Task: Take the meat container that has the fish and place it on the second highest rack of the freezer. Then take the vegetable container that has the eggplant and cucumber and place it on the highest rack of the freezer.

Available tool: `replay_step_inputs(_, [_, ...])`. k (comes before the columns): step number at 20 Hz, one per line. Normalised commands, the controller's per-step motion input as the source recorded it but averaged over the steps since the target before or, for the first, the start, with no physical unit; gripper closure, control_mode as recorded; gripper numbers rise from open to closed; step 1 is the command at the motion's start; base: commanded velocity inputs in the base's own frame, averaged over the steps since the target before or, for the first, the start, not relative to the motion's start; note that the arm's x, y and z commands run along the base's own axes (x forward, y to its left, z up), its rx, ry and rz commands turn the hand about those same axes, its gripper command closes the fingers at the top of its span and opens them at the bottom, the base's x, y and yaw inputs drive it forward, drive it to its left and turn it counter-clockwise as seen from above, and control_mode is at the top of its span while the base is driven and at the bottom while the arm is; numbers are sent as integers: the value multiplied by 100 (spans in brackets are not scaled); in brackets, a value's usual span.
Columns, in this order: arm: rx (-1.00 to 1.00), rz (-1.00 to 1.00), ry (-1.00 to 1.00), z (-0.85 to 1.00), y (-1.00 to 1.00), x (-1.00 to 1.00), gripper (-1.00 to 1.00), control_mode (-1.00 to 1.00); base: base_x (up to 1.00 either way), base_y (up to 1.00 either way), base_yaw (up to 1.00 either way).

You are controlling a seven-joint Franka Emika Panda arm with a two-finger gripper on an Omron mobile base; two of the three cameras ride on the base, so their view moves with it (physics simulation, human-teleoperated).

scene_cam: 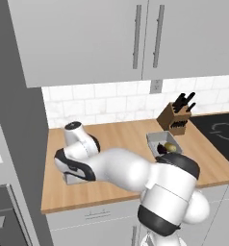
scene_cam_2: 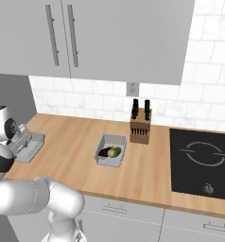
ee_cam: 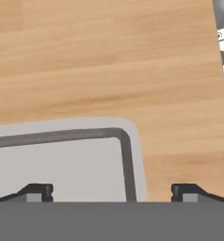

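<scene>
arm bent low to the left, end effector point(ee_cam: 112, 190) spread wide over grey tray point(ee_cam: 62, 160) corner on wooden counter point(ee_cam: 109, 61)

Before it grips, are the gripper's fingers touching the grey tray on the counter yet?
Cannot tell. In the hand view the open gripper straddles the tray's corner, one fingertip over the tray and the other over the counter, but no view shows contact or a gap plainly.

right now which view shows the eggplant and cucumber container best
The right base view: the vegetable container sits unobstructed, eggplant and cucumber both visible. In the left base view the container is partly hidden behind the arm.
</scene>
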Motion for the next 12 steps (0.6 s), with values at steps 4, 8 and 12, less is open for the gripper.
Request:
replay_step_inputs(4, [0,0,0,-34,0,1,-100,-100,0,0,0])
replay_step_inputs(8, [0,0,0,-20,0,14,-100,-100,0,0,0])
replay_step_inputs(12, [0,0,2,-22,0,23,-100,-100,0,0,0])
